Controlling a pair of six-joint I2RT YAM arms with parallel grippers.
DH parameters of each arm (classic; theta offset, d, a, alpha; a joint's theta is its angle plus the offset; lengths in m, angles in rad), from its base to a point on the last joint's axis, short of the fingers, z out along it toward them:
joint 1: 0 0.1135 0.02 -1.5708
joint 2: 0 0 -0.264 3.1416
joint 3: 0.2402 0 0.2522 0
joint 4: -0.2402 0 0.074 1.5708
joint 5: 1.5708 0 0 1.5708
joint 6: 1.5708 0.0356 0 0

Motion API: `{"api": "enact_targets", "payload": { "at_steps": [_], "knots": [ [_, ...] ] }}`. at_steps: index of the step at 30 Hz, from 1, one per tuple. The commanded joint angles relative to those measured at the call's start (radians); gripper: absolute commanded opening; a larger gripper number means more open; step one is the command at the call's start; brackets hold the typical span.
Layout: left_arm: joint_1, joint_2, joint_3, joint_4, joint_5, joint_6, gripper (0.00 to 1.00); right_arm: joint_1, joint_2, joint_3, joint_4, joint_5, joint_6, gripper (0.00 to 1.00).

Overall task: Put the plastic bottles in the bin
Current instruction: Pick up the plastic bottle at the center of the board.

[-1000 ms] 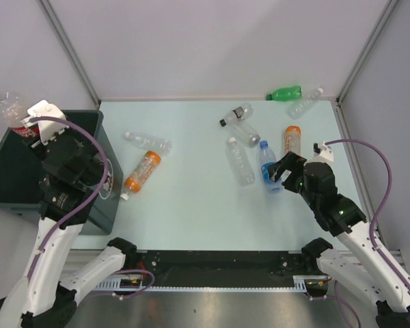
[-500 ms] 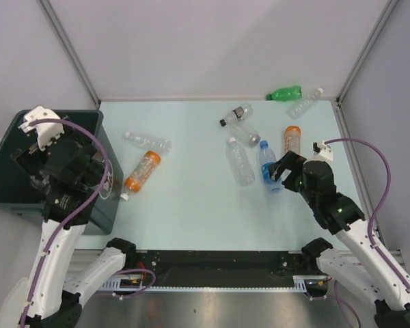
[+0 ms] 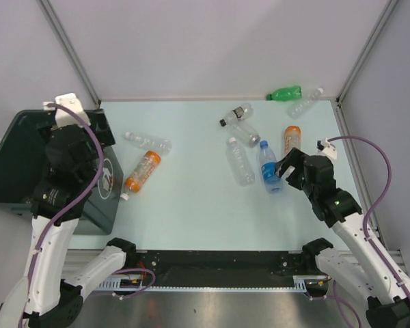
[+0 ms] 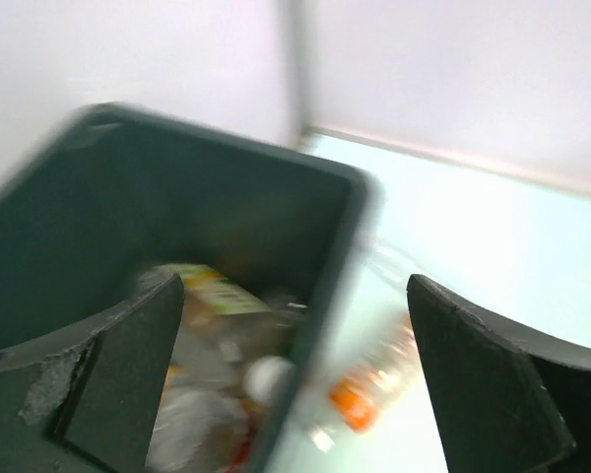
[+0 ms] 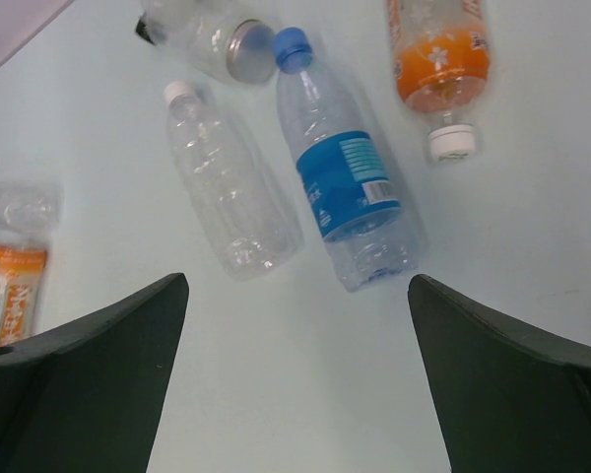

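The left gripper [image 4: 294, 296] is released, its jaws spread wide with nothing between them, and it hangs over the right rim of the bin [image 3: 14, 160]. Inside the bin, in the blurred left wrist view, lie several plastic bottles [image 4: 212, 305], one with a yellow-green label. Just outside the bin's right wall an orange bottle [image 3: 142, 171] lies on the desk [image 3: 191, 205], and a clear bottle [image 3: 148, 141] lies just behind it.

Well to the right of the bin, the right gripper [image 5: 297, 296] is also released and empty, poised above a blue-labelled bottle [image 5: 345, 187] with a blue cap. On the bin side of that bottle lies a clear bottle with a white cap [image 5: 231, 192]. On the side away from the bin lies a second orange bottle [image 5: 438, 49] with a white cap. Behind these rest two more clear bottles [image 3: 238, 121], one black-capped. Farthest from the bin, in the back right corner of the desk, lie a green bottle [image 3: 285, 92] and another clear one [image 3: 306, 102]
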Motion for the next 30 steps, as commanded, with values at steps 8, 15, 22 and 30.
{"api": "enact_targets", "payload": {
  "at_steps": [8,15,22,30],
  "knots": [
    [0.005,-0.01,-0.12,0.097,0.972,-0.093,1.0,-0.15,0.207,0.045,0.067,-0.003,-0.066,0.99],
    [0.002,-0.032,-0.347,0.268,1.182,-0.239,1.0,-0.171,0.402,0.111,0.158,0.141,-0.123,0.98],
    [0.0,-0.03,-0.437,0.321,1.226,-0.29,1.0,-0.21,0.549,0.167,0.3,0.198,-0.232,0.99],
    [-0.001,-0.032,-0.473,0.332,1.227,-0.313,1.0,-0.259,0.767,0.222,0.376,0.113,-0.33,1.0]
  ]
}}
